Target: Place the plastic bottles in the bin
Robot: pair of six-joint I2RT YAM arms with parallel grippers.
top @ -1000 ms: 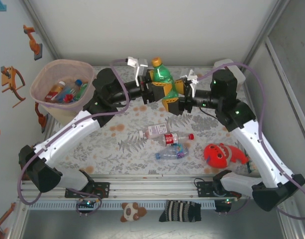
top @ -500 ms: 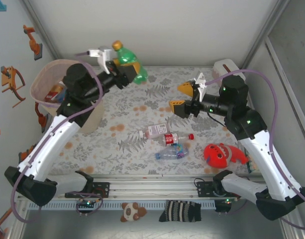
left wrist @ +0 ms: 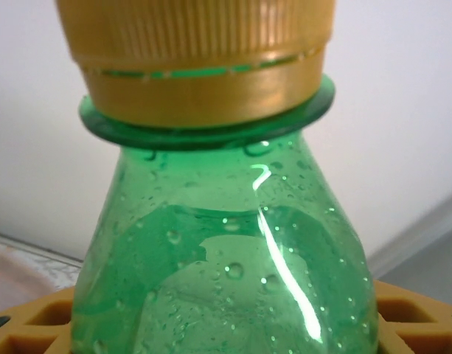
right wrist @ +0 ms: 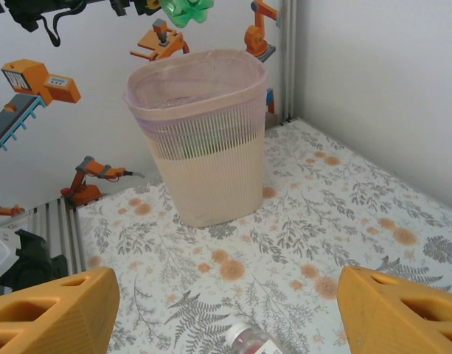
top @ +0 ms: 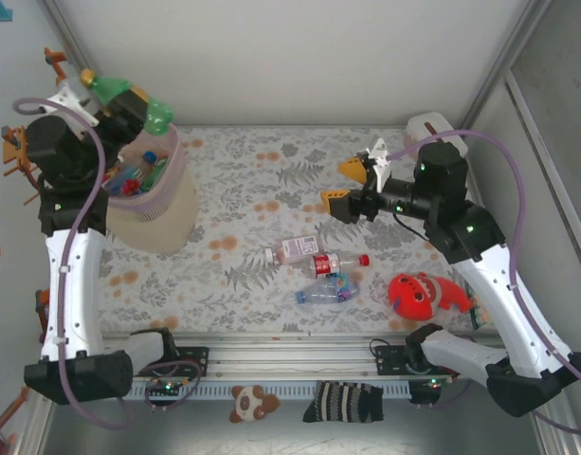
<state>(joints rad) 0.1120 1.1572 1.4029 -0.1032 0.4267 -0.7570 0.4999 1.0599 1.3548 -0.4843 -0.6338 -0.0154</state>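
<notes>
Above the translucent pink perforated plastic bin (top: 162,213), clamped in left claw (top: 127,102), droplet-beaded green plastic bottle (left wrist: 226,258), ribbed yellow cap (left wrist: 196,59); right claw (top: 344,185) wide.

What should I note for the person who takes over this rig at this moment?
Left pincer: shut on the green bottle, held above the bin.
Right pincer: open, empty, above the table.
Done: several bottles lie in the bin.
Left: release the green bottle into the bin, then take the pink-label bottle, the red-cap bottle and the blue-label bottle lying mid-table. Leave the red toy.
</notes>
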